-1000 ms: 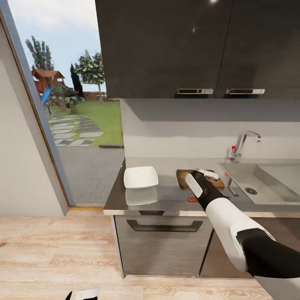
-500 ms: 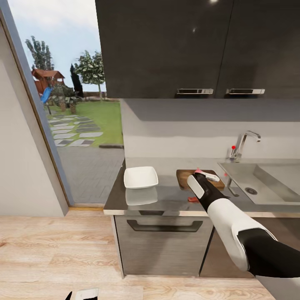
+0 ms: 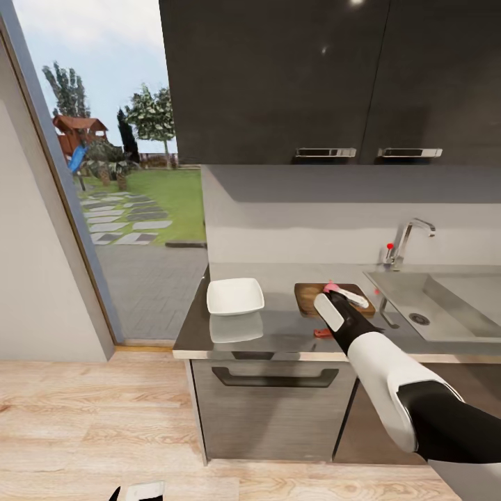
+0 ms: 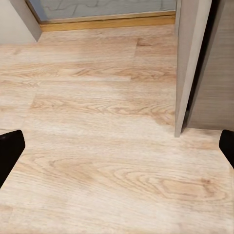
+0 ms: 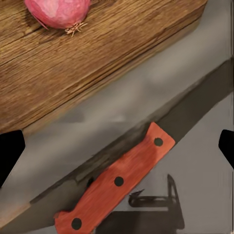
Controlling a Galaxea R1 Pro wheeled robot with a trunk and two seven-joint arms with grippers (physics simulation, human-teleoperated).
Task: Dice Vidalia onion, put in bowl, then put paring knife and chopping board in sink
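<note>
A pink-red Vidalia onion (image 5: 57,10) (image 3: 330,287) rests whole on the brown wooden chopping board (image 5: 73,63) (image 3: 309,296). The paring knife (image 5: 117,183), red-handled with a dark blade, lies on the grey countertop (image 3: 278,323) just off the board's near edge; its handle (image 3: 321,333) peeks out beside my right wrist. My right gripper (image 5: 117,146) (image 3: 346,296) hovers over the knife and the board's edge, open and empty. The white square bowl (image 3: 235,296) stands left of the board. To the right is the sink (image 3: 445,316). My left gripper (image 4: 117,146) hangs open over the floor.
A chrome tap (image 3: 407,240) rises behind the sink. Dark wall cabinets (image 3: 327,76) hang above the counter. A grey cabinet side (image 4: 192,63) stands close to the left gripper, over wooden floor (image 4: 97,146). A glass door (image 3: 118,195) to the garden lies left.
My right arm has crept slightly to the right over the board's near edge, and the pink onion now shows past the wrist. Nothing else has moved.
</note>
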